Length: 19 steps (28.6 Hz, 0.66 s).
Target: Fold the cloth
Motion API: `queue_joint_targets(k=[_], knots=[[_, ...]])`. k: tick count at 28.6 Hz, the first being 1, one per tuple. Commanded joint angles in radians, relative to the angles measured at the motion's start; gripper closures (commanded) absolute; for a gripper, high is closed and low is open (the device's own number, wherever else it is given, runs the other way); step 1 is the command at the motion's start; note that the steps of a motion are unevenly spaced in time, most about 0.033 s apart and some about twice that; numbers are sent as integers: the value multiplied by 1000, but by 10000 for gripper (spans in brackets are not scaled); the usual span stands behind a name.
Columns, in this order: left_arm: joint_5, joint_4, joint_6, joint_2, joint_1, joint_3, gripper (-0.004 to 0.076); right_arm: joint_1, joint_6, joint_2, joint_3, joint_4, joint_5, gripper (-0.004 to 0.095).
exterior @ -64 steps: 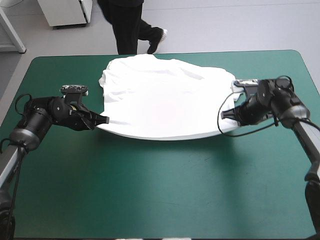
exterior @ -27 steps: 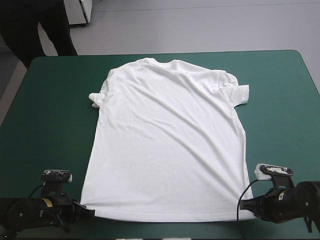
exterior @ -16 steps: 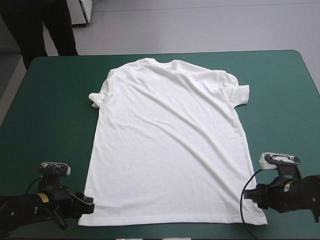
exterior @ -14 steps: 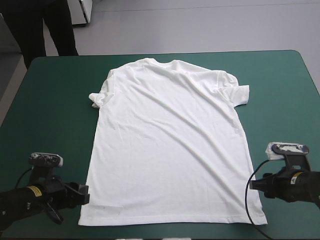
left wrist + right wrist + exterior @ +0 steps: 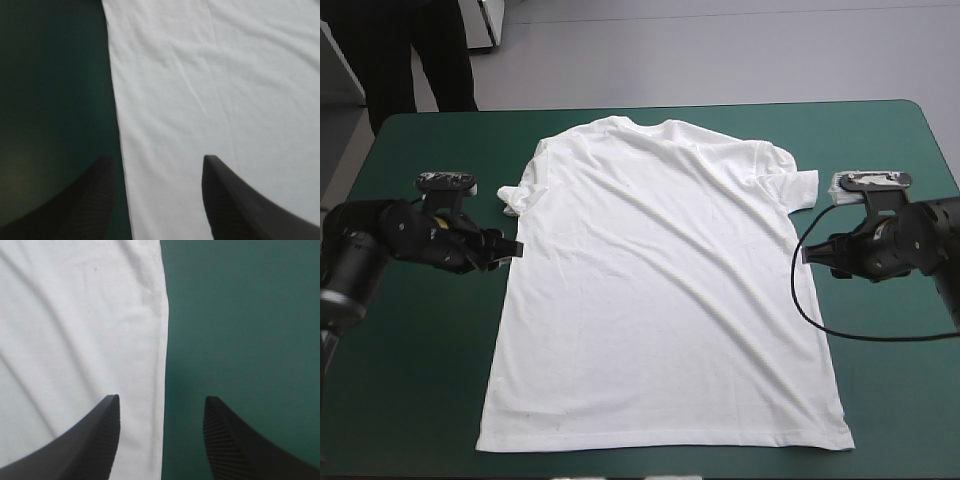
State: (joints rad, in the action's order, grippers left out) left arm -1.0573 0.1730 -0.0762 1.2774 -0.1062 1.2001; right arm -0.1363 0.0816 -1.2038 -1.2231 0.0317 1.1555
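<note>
White cotton takes up most of the teal-green bench (image 5: 410, 400): the T-shirt (image 5: 660, 290) lies spread flat on it, fully opened out, and I can see no fold made anywhere. Nearest me its hem (image 5: 660, 440) runs straight across, close to the bench's near edge, with both corners lying flat. Farther along, at about the T-shirt's mid-length, my two pincers stand one at each side edge. My left pincer (image 5: 510, 250) is wide. Its black fingers (image 5: 235, 205) are set apart with the T-shirt's left edge running between them, one over the white cloth and one over bare bench, and nothing is gripped. My right pincer (image 5: 807, 255) mirrors it at the T-shirt's right edge, just as wide and just as empty. Neither one touches the cloth. Beyond them the left sleeve (image 5: 512, 197) is bunched into a small knot against the T-shirt's side, while the right sleeve (image 5: 800, 185) lies out flat. The collar (image 5: 645, 122) is farthest from me, near the bench's far edge. I judge the laying-out done, apart from that bunched sleeve, and all of the folding left to do. With both pincers wide across the side edges, taking hold of those edges looks to me like the step in hand.
</note>
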Motion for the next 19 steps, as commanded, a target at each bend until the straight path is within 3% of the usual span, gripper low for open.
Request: queue_joint_targets(k=[1,12,19], knots=[[46,-23,3,130,-1,124,332,1,-9,-56,-75,-13,-51,436],[-7,-96,11,442,-1,378,335,1,-21,-122,-83,-32,-69,440],[-31,-157,29,555,-1,465,335,1,-24,-124,-86,-32,-82,440]])
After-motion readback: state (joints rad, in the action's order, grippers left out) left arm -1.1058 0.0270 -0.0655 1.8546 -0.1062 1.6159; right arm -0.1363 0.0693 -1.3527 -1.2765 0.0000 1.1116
